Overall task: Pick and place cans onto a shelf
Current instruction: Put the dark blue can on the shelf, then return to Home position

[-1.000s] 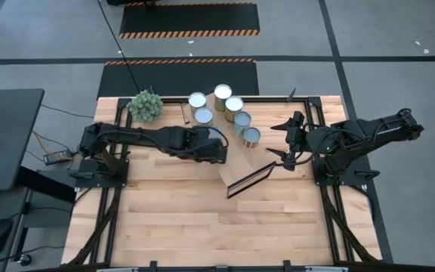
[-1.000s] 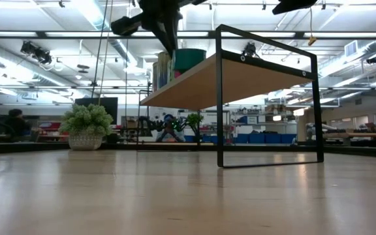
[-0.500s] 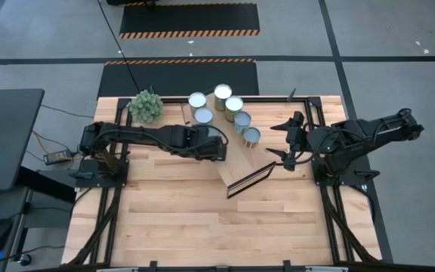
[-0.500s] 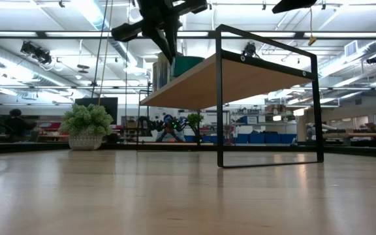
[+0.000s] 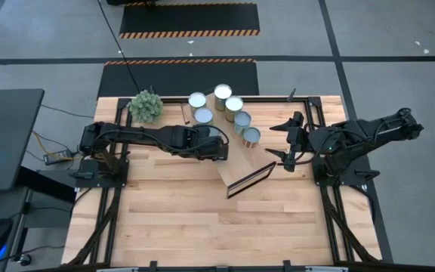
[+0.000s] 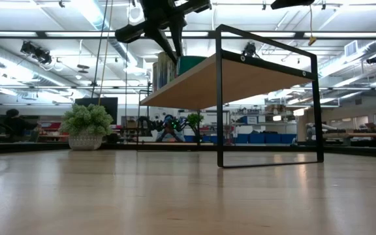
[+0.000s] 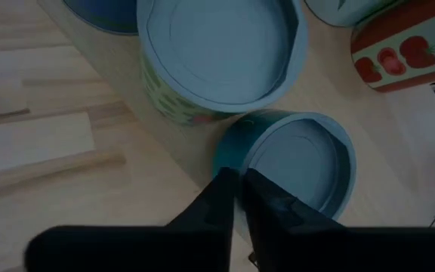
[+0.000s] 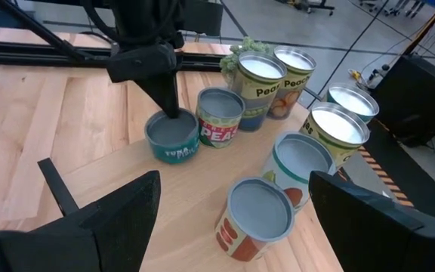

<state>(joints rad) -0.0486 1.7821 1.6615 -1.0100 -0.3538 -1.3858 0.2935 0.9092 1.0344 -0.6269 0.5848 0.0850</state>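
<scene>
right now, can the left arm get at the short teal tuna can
Probably yes: the left tool hangs right over the teal tuna can at its rim with nothing between, though its closed fingers must open first.

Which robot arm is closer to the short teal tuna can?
The left. Its tool sits right at the teal tuna can on the shelf, fingers nearly together at the can's rim. The right tool waits open, off past the other cans.

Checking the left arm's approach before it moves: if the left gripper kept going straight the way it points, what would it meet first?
Most likely the short teal tuna can on the shelf. The left gripper points down with fingers together at that can's near rim, seemingly just above or touching it; depth is unclear.
</scene>
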